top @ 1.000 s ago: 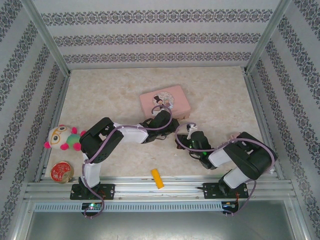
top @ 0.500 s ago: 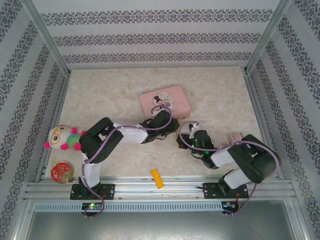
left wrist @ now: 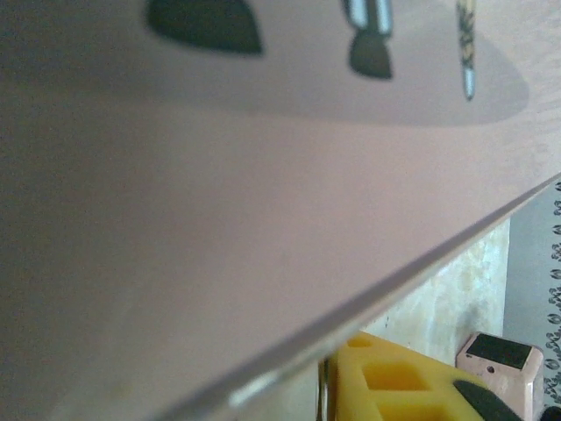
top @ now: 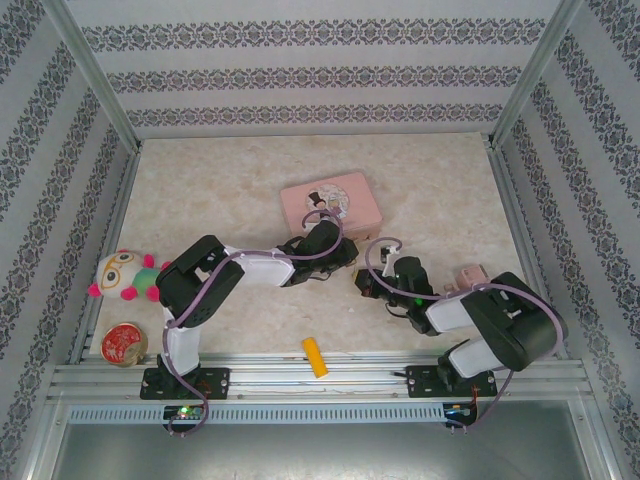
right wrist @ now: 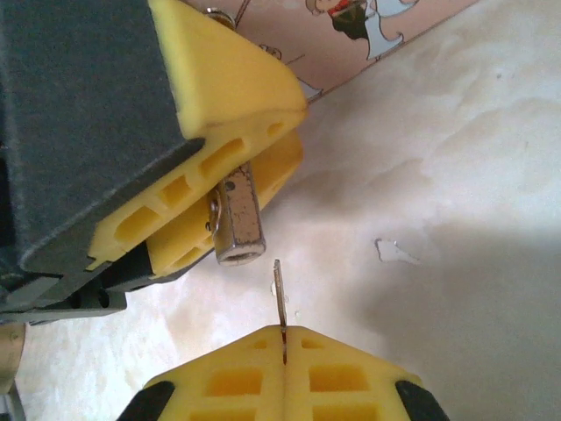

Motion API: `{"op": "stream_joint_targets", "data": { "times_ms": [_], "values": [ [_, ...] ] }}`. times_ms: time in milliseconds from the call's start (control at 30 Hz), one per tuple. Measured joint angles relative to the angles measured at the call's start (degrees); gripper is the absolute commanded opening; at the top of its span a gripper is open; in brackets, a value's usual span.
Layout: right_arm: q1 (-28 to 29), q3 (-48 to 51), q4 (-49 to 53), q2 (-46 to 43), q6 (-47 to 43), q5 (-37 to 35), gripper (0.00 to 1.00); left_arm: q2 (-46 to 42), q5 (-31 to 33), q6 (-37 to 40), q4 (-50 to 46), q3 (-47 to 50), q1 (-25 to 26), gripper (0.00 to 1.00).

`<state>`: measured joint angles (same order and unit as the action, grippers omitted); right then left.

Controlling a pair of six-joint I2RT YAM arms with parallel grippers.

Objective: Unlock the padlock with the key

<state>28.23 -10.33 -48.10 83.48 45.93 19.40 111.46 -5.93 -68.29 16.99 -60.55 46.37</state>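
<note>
**Key tip just short of the padlock's free end, one arm on each.**

I have the right gripper (right wrist: pixel 285 338) clamped on the key (right wrist: pixel 280 298), its fingers pressed together and the slim blade standing straight out from between them. The left gripper (right wrist: pixel 287 132) pinches the padlock (right wrist: pixel 238 221) by its upper part, just beside the pink tin (top: pixel 330 200), between the tin and the near edge of the table (right wrist: pixel 456 175). In the right wrist view the padlock's long axis runs nearly parallel to the blade, with its free end facing the key. The tip sits just beside that end, not touching, offset to the side away from the left fingers. I judge a small sideways correction comes before any push. I cannot make out the keyhole.
</note>
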Motion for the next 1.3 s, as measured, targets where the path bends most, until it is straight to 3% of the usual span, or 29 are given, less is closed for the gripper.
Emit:
{"op": "stream_joint_targets", "data": {
  "times_ms": [500,900,1300],
  "values": [
    [-1.46,-0.79,3.39,-0.87,0.39,10.97,0.00,-0.17,-0.13,1.44,-1.25,-0.13,0.00,0.24],
    [-5.99,-5.79,3.26,5.33,0.90,19.56,0.00,-0.55,-1.09,3.43,-2.93,-0.22,0.00,0.24],
    [-6.43,-5.49,2.45,7.37,1.31,22.29,0.00,-0.63,-1.18,4.59,-3.39,-0.22,0.00,0.24]
  ]
}}
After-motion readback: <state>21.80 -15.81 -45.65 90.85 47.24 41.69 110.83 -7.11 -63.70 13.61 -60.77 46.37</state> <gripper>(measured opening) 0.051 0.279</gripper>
